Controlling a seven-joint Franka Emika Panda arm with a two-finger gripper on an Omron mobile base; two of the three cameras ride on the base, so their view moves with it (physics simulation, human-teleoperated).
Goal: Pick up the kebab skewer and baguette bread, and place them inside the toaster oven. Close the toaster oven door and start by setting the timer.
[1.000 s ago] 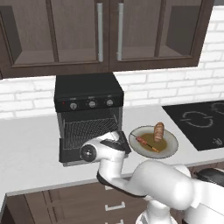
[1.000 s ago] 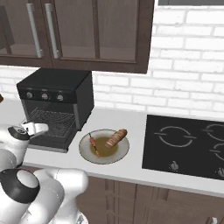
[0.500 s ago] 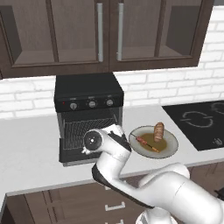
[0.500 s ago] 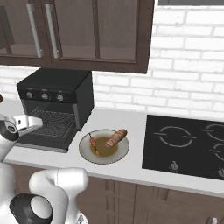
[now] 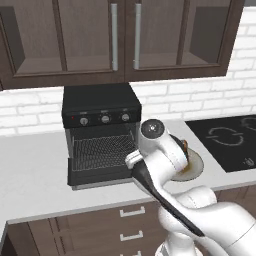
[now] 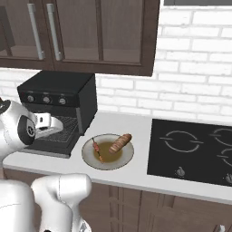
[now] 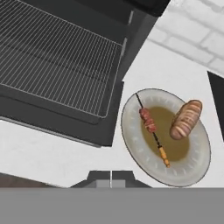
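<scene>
Both foods are sitting on the plate (image 7: 197,162): kebab skewer (image 7: 152,130) looking thin and light, best pinched mid-stick; hand (image 7: 111,173) hovering shut, empty.

A black toaster oven (image 6: 59,102) stands on the white surface (image 6: 136,127) against a white brick wall (image 6: 199,68), with 3 round knobs along its front panel. Its door (image 6: 50,146) lies dropped open, and the wire rack (image 6: 68,127) shows inside. Just right of the door sits a round plate (image 6: 90,161) holding the skewer (image 6: 97,149) on its left side and the baguette (image 6: 120,142) on its right, the 2 slightly apart. A black cooktop (image 6: 195,152) lies further right. Dark wooden cabinets (image 6: 81,31) hang above. The white arm (image 6: 18,131) reaches in from the left, over the open door.
</scene>
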